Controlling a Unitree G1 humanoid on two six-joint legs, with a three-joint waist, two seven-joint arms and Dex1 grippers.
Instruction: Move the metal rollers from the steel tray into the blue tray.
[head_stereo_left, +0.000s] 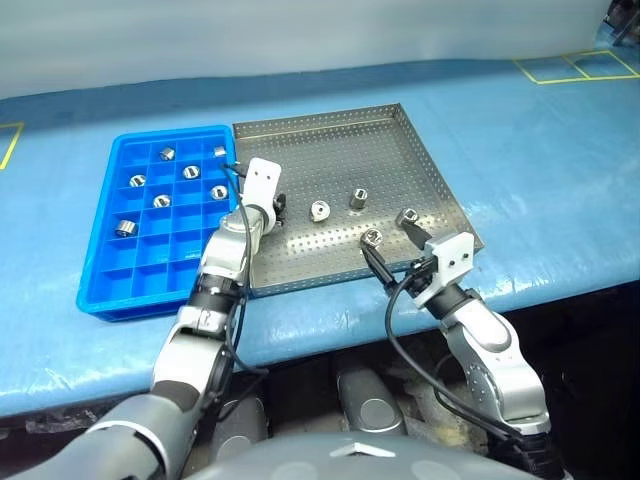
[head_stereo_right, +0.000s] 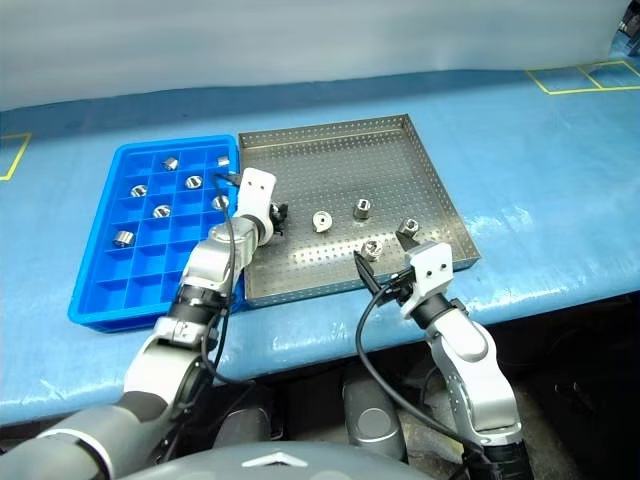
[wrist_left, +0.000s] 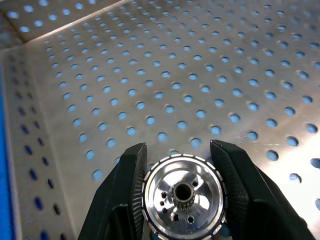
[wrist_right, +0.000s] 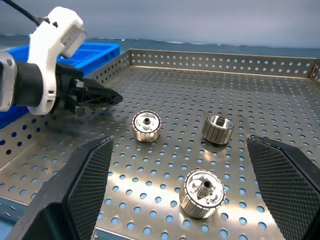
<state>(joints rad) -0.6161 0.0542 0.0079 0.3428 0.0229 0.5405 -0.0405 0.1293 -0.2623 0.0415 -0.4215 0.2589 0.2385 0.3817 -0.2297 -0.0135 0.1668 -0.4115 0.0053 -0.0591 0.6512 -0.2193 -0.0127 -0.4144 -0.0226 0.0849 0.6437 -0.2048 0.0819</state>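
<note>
— Arms: silver-grey rounded metal segments with black joint rings.
— And the wrists?
— White boxy housing on each, thin black cables looping along the left arm (head_stereo_left: 215, 300) and right arm (head_stereo_left: 490, 350).
— Fingers (wrist_left: 125, 190)?
— Black, wedge-shaped, finely ribbed on inner faces.

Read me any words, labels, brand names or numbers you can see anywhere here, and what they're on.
None: no readable text on the blue tray, the steel tray, the metal rollers or the grippers.
Only unlettered yellow floor-tape outlines mark the blue table cover.
</note>
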